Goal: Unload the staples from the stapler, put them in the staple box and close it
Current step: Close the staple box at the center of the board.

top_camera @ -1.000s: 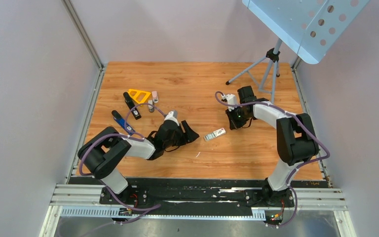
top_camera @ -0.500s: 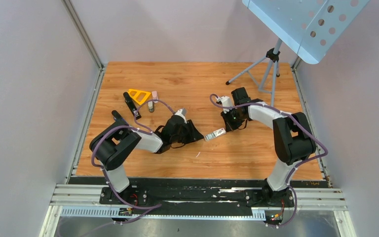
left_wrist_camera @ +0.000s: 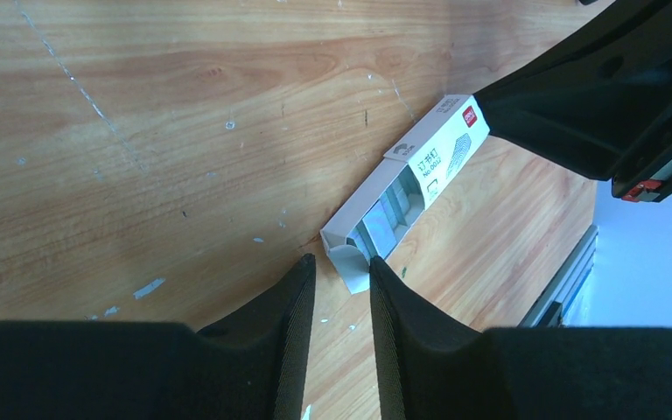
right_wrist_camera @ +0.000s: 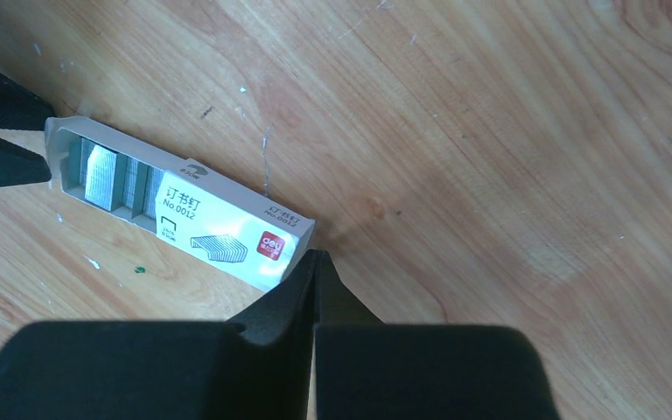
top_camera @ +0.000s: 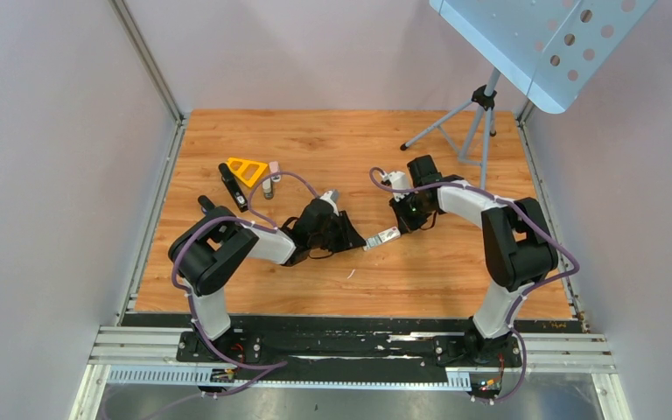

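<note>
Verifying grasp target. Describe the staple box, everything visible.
The staple box is small white cardboard, lying flat on the wooden table. One end is open with its flap out, showing silver staple strips inside. The top carries black print, a staple drawing and a red logo. The left gripper, narrowly parted, flanks the flap; the shut right gripper meets the closed end.

My left tool [left_wrist_camera: 339,267] and right tool [right_wrist_camera: 315,262] block both ends of the box [top_camera: 382,236], bare worktop [top_camera: 437,271] lies open along its near side, clutter [top_camera: 247,171] far left, tripod [top_camera: 487,98] far right.
</note>
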Motion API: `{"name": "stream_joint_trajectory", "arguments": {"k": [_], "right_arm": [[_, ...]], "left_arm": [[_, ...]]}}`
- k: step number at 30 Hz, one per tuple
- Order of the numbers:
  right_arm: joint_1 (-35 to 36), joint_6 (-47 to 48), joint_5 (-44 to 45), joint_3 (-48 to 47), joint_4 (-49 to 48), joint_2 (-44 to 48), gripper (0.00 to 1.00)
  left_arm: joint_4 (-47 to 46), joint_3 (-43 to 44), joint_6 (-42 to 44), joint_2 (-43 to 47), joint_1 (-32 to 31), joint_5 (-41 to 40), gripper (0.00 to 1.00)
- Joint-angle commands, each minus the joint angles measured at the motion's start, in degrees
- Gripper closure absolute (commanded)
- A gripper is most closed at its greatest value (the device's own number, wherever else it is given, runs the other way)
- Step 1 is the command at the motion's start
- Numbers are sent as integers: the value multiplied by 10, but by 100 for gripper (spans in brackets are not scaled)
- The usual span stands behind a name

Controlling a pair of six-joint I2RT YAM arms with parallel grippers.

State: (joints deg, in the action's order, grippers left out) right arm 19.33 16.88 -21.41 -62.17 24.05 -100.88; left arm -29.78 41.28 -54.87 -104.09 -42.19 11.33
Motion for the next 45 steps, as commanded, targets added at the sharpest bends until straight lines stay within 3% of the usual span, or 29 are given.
{"name": "stream_joint_trajectory", "arguments": {"k": [1, 21, 38, 45], "right_arm": [[14, -8, 0, -13, 20, -10, 100], [47, 3, 6, -4, 24, -8, 100], [29, 9, 79, -16, 33, -4, 93], [28, 10, 76, -14, 34, -5, 93]], "left_arm": [[23, 6, 8, -17, -2, 9, 70], [34, 22, 8, -28, -2, 12, 77], [-3, -16, 13, 38, 1, -14, 60], [-10, -38, 5, 56, 3, -29, 61]]}}
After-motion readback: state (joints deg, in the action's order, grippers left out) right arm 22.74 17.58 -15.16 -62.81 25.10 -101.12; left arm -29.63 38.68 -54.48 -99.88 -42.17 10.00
